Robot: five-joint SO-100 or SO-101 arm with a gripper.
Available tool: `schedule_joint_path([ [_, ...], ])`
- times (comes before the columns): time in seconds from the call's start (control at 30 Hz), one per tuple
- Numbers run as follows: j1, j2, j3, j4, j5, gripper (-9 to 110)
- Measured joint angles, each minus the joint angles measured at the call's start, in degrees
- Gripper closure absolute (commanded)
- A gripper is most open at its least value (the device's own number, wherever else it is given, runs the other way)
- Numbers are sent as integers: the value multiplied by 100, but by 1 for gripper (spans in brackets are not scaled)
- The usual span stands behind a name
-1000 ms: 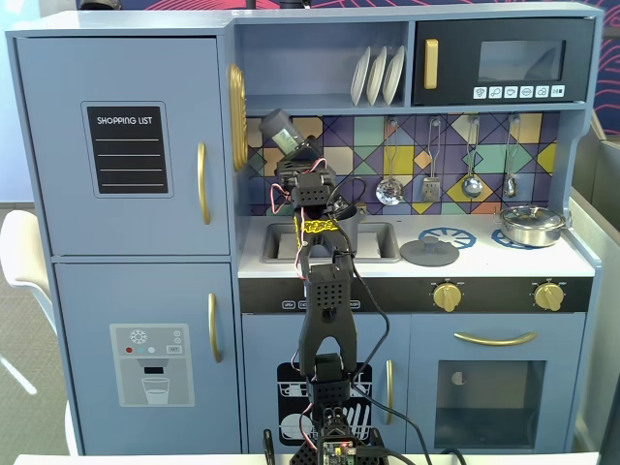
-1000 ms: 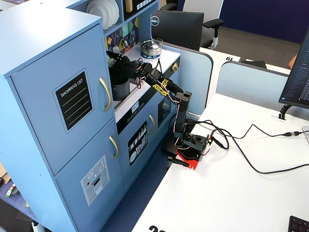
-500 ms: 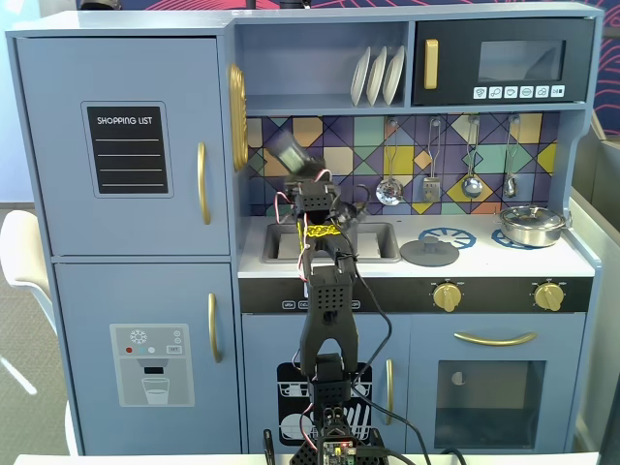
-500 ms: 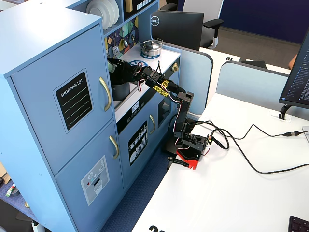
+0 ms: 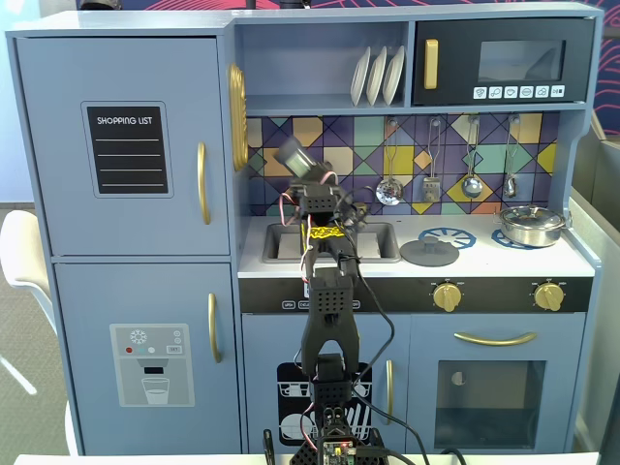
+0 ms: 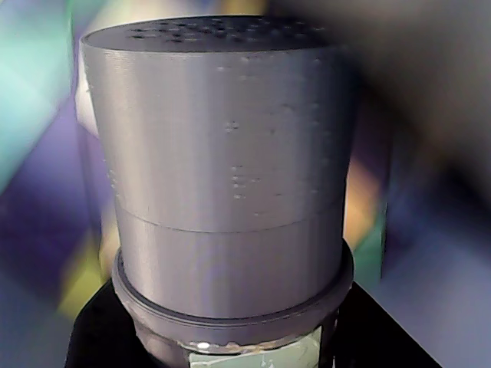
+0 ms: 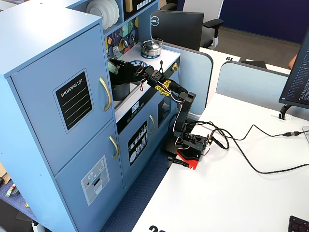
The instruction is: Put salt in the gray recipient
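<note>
an office corner with a blue toy kitchen [image 5: 126, 242] standing against the edge of a white desk [image 7: 231, 193], and the arm reaching from that desk up over the kitchen's counter [image 5: 484, 260]. the claw [image 5: 302, 179] is clamped on the salt [image 5: 294, 158], a dark gray shaker with a lighter cap and a pale green label, held tilted in the air in front of the tiled backsplash, above the sink end of the counter; in the wrist view the shaker's perforated cap [image 6: 222, 153] fills the picture and the background is a blur. the gray recipient [image 7: 120, 90], a matte pot, sits in the sink directly below the shaker in a fixed view from the side. judging by this, the pick-up and carry are done and the shaker is over the pot; what looks left is finishing the shaking already under way, then setting the shaker back. the flat gray lid [image 5: 429, 253] and the shiny steel pan [image 5: 531, 225] lie well to the right of the sink, untouched.
</note>
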Motion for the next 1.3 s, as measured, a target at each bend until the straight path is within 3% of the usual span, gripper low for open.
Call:
schedule_joint_path([
  [0.27,-369,-88,-422,-264,-281,101],
  [0.5,-132,-211,-1213,-334,-1696,101],
  [0.77,1714,-211,-1151,167,-5212,101],
  [0.93,3190,-176,-853,290,-8350,101],
  [1.13,4403,-26,158,-1046,-12226,101],
  [1.3,4878,-18,984,-2127,-13658,101],
])
